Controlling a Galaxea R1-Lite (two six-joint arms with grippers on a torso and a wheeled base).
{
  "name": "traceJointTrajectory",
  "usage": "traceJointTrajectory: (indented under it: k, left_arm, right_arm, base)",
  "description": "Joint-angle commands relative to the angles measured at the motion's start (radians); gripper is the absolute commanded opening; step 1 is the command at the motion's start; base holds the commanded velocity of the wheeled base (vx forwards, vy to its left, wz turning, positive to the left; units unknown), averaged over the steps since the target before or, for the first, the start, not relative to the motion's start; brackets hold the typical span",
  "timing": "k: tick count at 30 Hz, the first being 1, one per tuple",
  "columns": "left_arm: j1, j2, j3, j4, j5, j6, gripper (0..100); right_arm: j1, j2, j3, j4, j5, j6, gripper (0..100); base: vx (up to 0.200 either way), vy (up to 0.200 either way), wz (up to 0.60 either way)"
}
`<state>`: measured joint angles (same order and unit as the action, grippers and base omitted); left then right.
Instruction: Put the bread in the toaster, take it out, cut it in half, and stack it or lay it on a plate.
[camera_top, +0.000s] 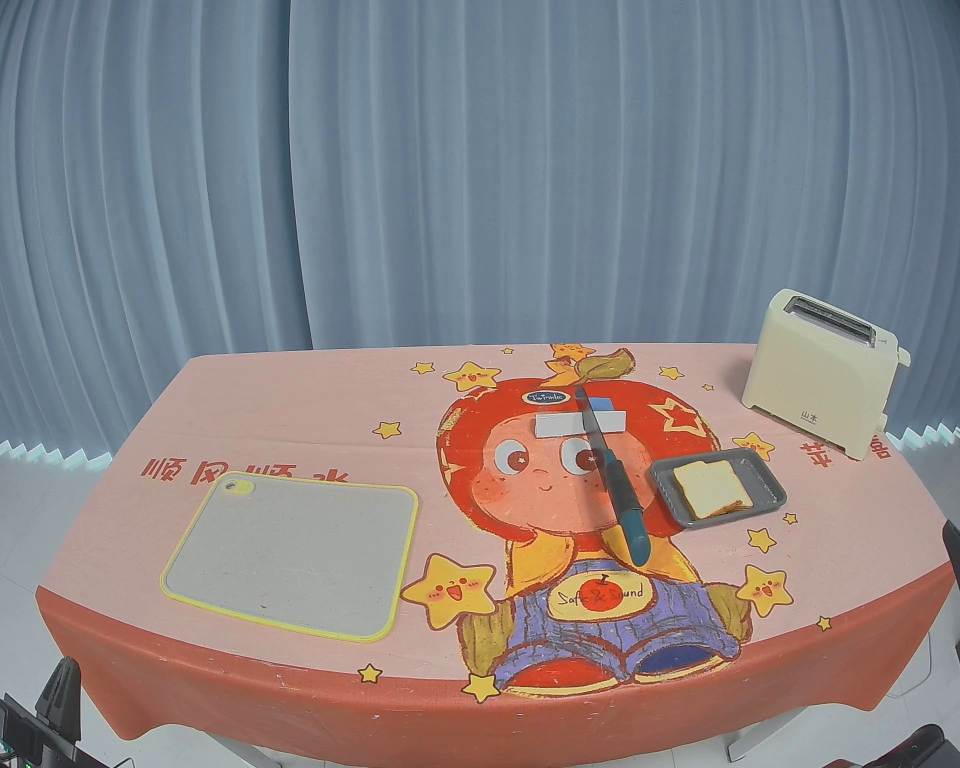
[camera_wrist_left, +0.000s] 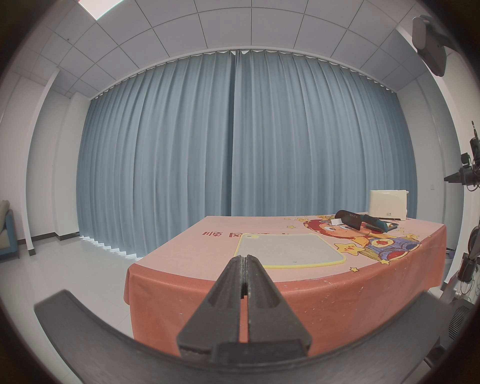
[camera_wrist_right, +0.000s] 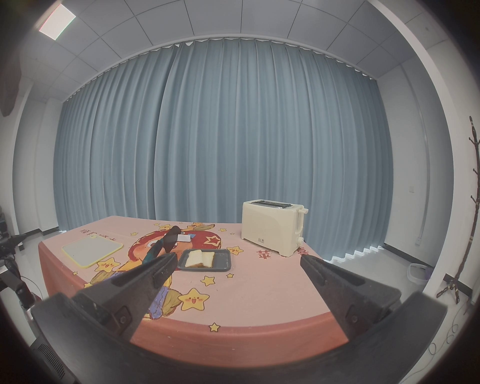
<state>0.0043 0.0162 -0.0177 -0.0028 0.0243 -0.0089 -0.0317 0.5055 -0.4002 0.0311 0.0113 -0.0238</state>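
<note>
Two overlapping slices of bread (camera_top: 711, 488) (camera_wrist_right: 200, 258) lie in a grey tray (camera_top: 766, 478) (camera_wrist_right: 222, 260) on the right of the table. Behind it, at the right rear corner, stands a cream toaster (camera_top: 822, 370) (camera_wrist_right: 272, 233) (camera_wrist_left: 388, 204) with empty slots. A knife (camera_top: 615, 480) (camera_wrist_right: 162, 245) (camera_wrist_left: 362, 220) with a teal handle lies mid-table, its blade propped on a small white rest (camera_top: 580, 421). The cutting board (camera_top: 290, 553) (camera_wrist_left: 287, 250) (camera_wrist_right: 92, 249) lies on the left. My left gripper (camera_wrist_left: 245, 262) is shut and empty, off the table's left front. My right gripper (camera_wrist_right: 237, 267) is open and empty, off the right front.
The table wears a pink cartoon cloth (camera_top: 300, 410) that hangs over its near edge. A blue curtain (camera_top: 500, 170) closes off the back. Bare cloth lies between the cutting board and the knife, and in front of the tray.
</note>
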Motion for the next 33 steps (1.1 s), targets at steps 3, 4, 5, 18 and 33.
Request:
traceJointTrajectory:
  k: [3, 4, 5, 18, 33]
  left_arm:
    - [0.0, -0.016, 0.018, 0.0, 0.0, 0.0, 0]
    - [0.0, -0.016, 0.018, 0.0, 0.0, 0.0, 0]
    - [0.0, -0.016, 0.018, 0.0, 0.0, 0.0, 0]
    - [0.0, -0.016, 0.018, 0.0, 0.0, 0.0, 0]
    - [0.0, -0.016, 0.018, 0.0, 0.0, 0.0, 0]
  right_arm:
    - [0.006, -0.073, -0.022, 0.072, -0.001, -0.007, 100]
    - [0.006, -0.073, -0.022, 0.072, -0.001, -0.007, 100]
    - [0.007, -0.09, -0.023, 0.093, -0.001, -0.007, 100]
    - [0.003, -0.159, -0.011, 0.122, -0.001, -0.025, 100]
    - [-0.007, -0.242, 0.038, 0.122, -0.005, -0.028, 100]
  base:
    - [0.0, 0.0, 0.0]
    - [0.0, 0.0, 0.0]
    - [0.0, 0.0, 0.0]
    - [0.0, 0.0, 0.0]
    - [0.0, 0.0, 0.0]
